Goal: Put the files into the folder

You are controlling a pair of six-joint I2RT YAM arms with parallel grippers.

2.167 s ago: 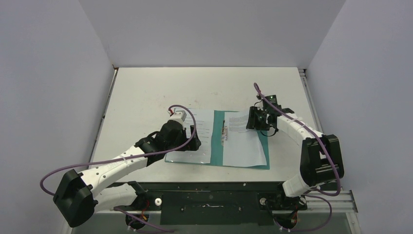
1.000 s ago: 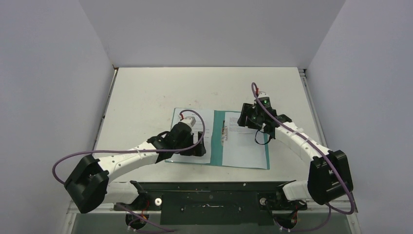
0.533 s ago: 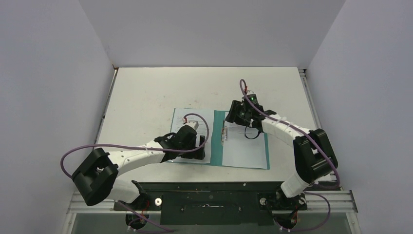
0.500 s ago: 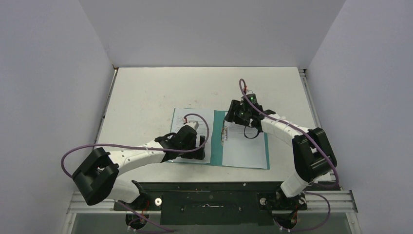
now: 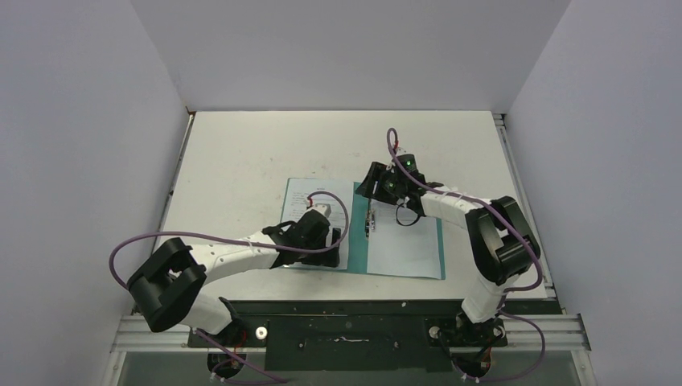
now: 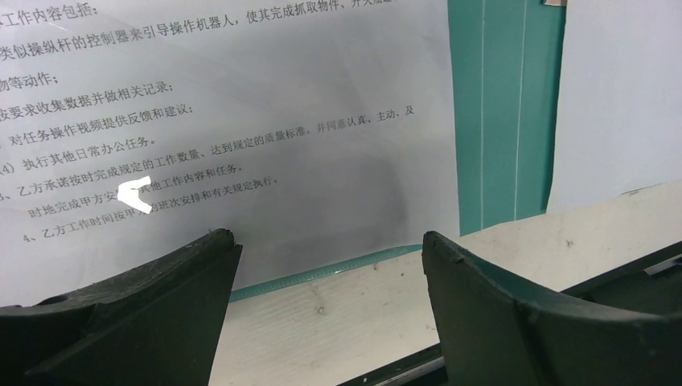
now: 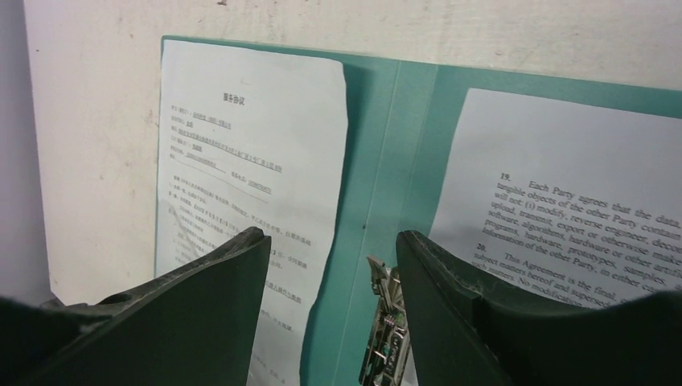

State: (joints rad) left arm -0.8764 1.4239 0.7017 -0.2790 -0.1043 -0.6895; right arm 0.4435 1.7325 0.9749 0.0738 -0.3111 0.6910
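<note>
Files, 2: left sheet (image 5: 299,207) and right sheet (image 5: 406,241) lie flat on the open folder (image 5: 359,241), either side of its clip (image 5: 370,221); your right gripper (image 5: 375,181) has swung from the right sheet to above the clip, your left gripper (image 6: 330,241) hovers at the folder's near edge, both with jaws spread and empty, so filing looks nearly done.

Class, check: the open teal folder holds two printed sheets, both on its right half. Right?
No: only the English sheet is on the right half of the folder; the Chinese sheet is on the left half. See the right wrist view.
</note>
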